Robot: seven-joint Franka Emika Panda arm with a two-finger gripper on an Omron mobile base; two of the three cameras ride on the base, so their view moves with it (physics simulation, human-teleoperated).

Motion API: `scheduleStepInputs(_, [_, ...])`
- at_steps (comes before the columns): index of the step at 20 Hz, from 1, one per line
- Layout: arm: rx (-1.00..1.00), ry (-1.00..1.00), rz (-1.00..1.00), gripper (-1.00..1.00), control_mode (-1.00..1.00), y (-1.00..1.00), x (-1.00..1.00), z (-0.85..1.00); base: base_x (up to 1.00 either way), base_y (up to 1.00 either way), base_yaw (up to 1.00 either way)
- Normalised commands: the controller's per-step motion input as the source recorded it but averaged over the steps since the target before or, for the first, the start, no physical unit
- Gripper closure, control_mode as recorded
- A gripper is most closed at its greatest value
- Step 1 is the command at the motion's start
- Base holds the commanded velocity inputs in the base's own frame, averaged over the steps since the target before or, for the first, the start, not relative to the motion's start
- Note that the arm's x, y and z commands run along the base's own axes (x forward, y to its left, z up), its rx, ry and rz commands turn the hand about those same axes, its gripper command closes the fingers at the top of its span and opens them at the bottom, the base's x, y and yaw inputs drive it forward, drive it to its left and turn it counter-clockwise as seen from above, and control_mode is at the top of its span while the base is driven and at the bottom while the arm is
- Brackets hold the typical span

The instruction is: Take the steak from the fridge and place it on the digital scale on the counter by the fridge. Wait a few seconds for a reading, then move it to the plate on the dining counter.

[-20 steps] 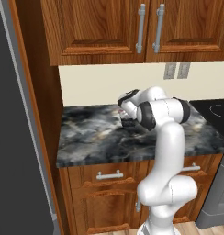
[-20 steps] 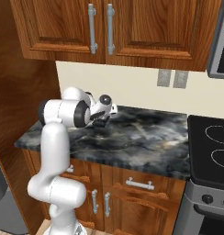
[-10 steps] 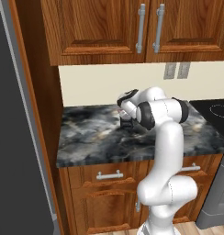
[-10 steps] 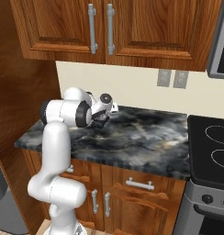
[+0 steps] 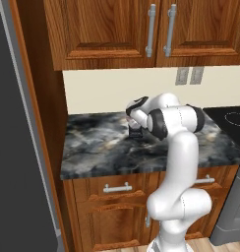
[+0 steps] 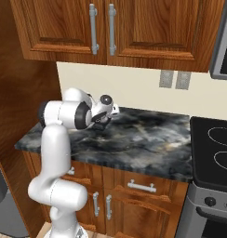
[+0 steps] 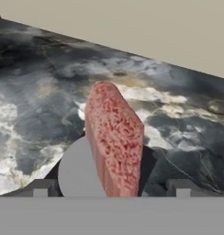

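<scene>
The steak point(image 7: 114, 142), a pinkish-red slab, stands on its edge on the digital scale point(image 7: 151, 166), a low black device with a grey round top, on the marbled wall counter point(image 5: 97, 147). My gripper point(image 7: 109, 189) is open. Its fingertips point(image 7: 40, 189) stand wide to either side of the steak, with a gap on each side. In the base views the hand point(image 5: 136, 115) hangs low over the scale point(image 5: 135, 133) near the back wall, and the hand point(image 6: 105, 111) hides most of the scale point(image 6: 102, 125). The fridge point(image 5: 16, 157) is the dark grey slab at the left. The plate and the dining counter are out of view.
Wooden wall cupboards point(image 5: 156, 29) hang above the counter and a tall wooden panel point(image 5: 41, 98) bounds it on the left. A black stove top point(image 6: 217, 148) adjoins the counter on the right. Wall sockets point(image 5: 188, 75) sit on the beige backsplash. Drawers point(image 5: 117, 187) lie below.
The arm and hand stay in the same place over the scale. The base views show no movement of anything on the counter.
</scene>
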Motion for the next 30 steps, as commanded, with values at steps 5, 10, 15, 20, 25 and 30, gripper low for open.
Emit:
scheduleStepInputs(5, [0.0, 0.0, 0.0, -1.0, -1.0, -0.01, -0.2, 0.02, 0.0, 0.0, 0.0])
scheduleStepInputs(10, [0.0, -0.06, 0.0, -1.0, -1.0, 0.0, -0.01, 0.34, 0.0, 0.0, 0.0])
scheduleStepInputs(15, [0.0, -0.07, -0.03, -1.0, -1.0, -0.02, 0.0, 0.52, 0.0, 0.0, 0.0])
scheduleStepInputs(20, [0.0, 0.0, -0.04, -1.0, -1.0, -0.07, 0.0, 0.19, 0.0, 0.0, 0.0])
scheduleStepInputs(25, [0.0, 0.0, -0.03, -1.0, -1.0, -0.01, 0.0, 0.03, 0.0, 0.0, 0.0])
scheduleStepInputs(30, [0.0, 0.0, 0.0, -1.0, -1.0, 0.0, 0.0, 0.0, 0.0, 0.0, 0.0])
